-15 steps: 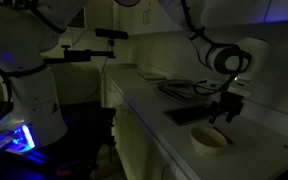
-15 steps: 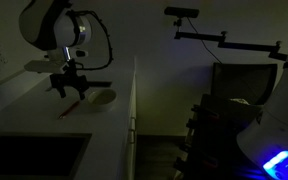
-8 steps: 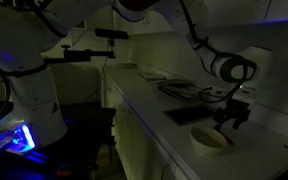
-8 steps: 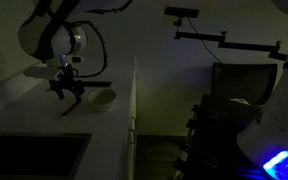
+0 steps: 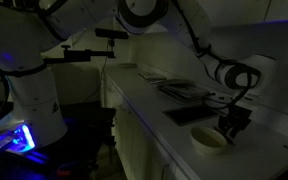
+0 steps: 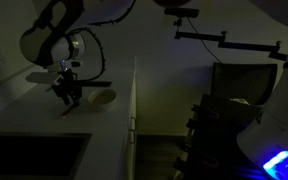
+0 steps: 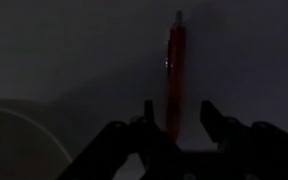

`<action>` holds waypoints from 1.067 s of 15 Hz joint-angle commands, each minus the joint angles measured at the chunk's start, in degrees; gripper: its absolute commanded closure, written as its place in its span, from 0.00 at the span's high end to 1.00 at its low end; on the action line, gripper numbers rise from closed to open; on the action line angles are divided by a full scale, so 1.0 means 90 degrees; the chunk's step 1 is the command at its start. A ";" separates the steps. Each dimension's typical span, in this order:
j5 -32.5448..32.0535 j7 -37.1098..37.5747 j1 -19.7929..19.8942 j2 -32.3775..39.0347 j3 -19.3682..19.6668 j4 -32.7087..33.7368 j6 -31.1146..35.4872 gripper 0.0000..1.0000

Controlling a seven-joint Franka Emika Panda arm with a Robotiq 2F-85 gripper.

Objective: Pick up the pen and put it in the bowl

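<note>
The room is dark. In the wrist view a red pen (image 7: 174,70) lies on the counter, pointing away from me, with its near end between my fingers. My gripper (image 7: 177,108) is open: the jaws stand either side of the pen with a thin gap on each side. In both exterior views the gripper (image 5: 229,125) (image 6: 67,96) is low over the counter, close beside the pale round bowl (image 5: 210,139) (image 6: 103,98). A bit of the pen (image 6: 69,110) shows below the gripper. The bowl's rim (image 7: 24,125) curves across the wrist view's lower left.
A dark sink is set into the counter next to the bowl and shows as a dark rectangle (image 6: 39,152) in an exterior view. Flat items (image 5: 182,88) lie further back. The counter's edge (image 6: 133,110) drops to the floor.
The gripper has come down from above the counter onto the pen. Its jaws now stand narrower around the pen than before. The bowl and pen have not moved.
</note>
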State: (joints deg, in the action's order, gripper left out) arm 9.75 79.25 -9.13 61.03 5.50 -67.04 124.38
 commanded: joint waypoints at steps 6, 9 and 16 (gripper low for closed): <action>-0.0114 0.0214 -0.0003 0.0564 0.0061 0.0969 -0.0667 0.01; -0.0147 0.0224 -0.0016 0.0533 0.0083 0.1002 -0.0664 0.04; -0.0949 0.0746 -0.0237 -0.0185 0.0668 0.0456 -0.0621 0.04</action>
State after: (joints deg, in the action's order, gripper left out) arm 4.16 83.01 -10.00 62.77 9.44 -59.26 120.21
